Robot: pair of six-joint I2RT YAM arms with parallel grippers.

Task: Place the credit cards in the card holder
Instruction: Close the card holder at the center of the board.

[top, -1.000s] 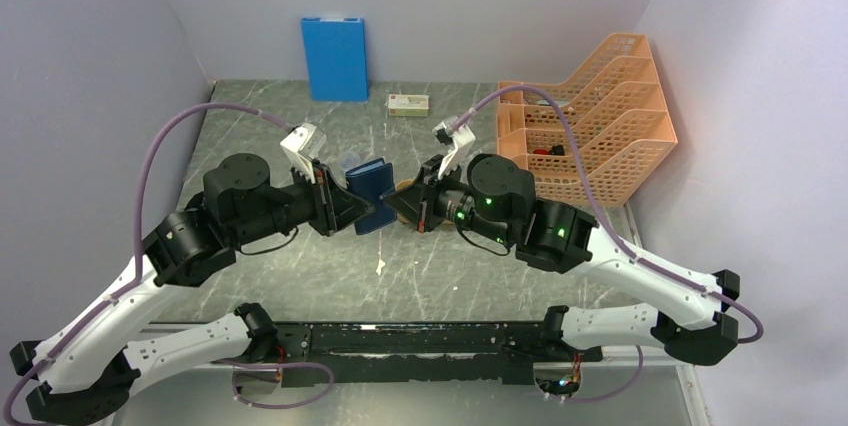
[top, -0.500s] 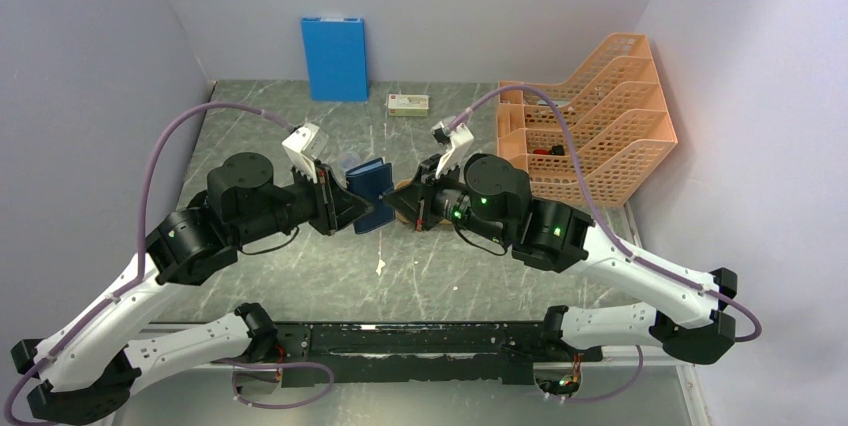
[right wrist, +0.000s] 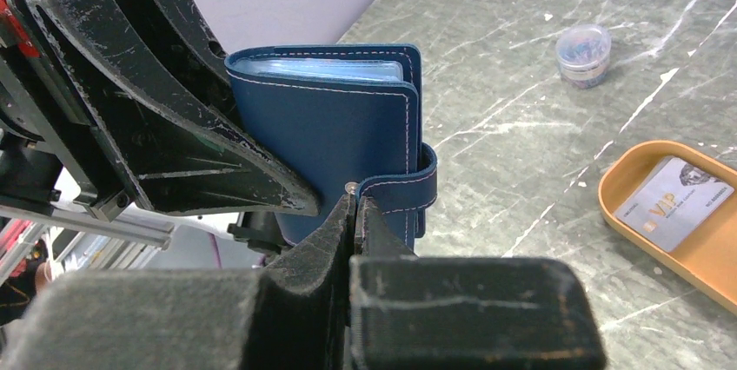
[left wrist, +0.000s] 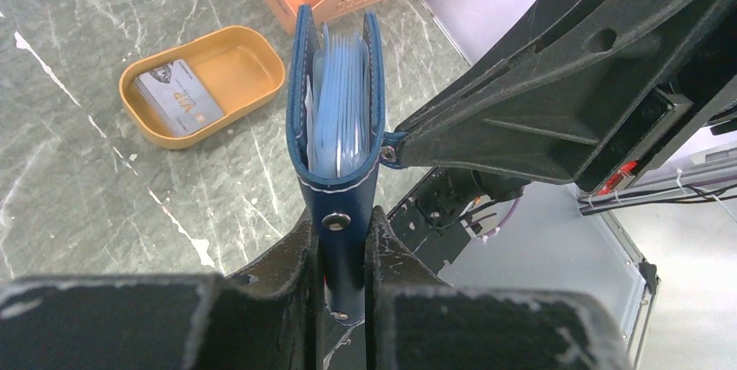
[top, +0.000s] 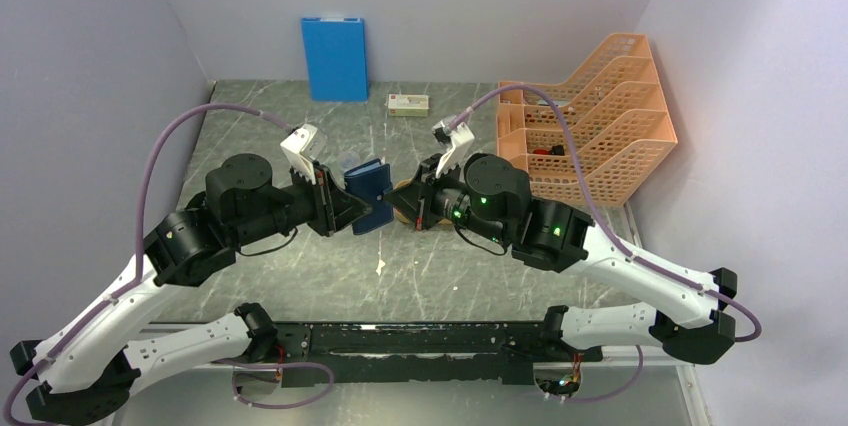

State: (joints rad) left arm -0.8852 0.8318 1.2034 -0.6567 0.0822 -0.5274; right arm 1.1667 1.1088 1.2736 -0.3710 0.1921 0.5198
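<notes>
The left claw [left wrist: 343, 240] is clamped on the side edge of the holder [left wrist: 335, 127] and carries it upright in the air between the two arms, clear of the bench [left wrist: 87, 196]. It stands on end with its open side up, probably so that the other arm can reach both the clasp and the clear sleeves [left wrist: 339, 101]. These show as a fanned stack between the blue covers. The right claw [right wrist: 356, 209] is fully closed, its tips pinching the end of the strap [right wrist: 395, 192] that wraps round the holder's edge to the snap. That looks like the reason for the two-armed hold: one arm steadies the body while the other tugs the strap free. The covers lie near each other and the strap sits wrapped around them, so I judge the holder not yet opened. One card [left wrist: 176, 96] lies flat, face up, in the orange tray [left wrist: 235, 66] on the bench, well apart from both claws and untouched. Whether any sleeve already holds a card cannot be told from here. The risk I see is the holder twisting in the left claw's narrow grip when the snap gives.
</notes>
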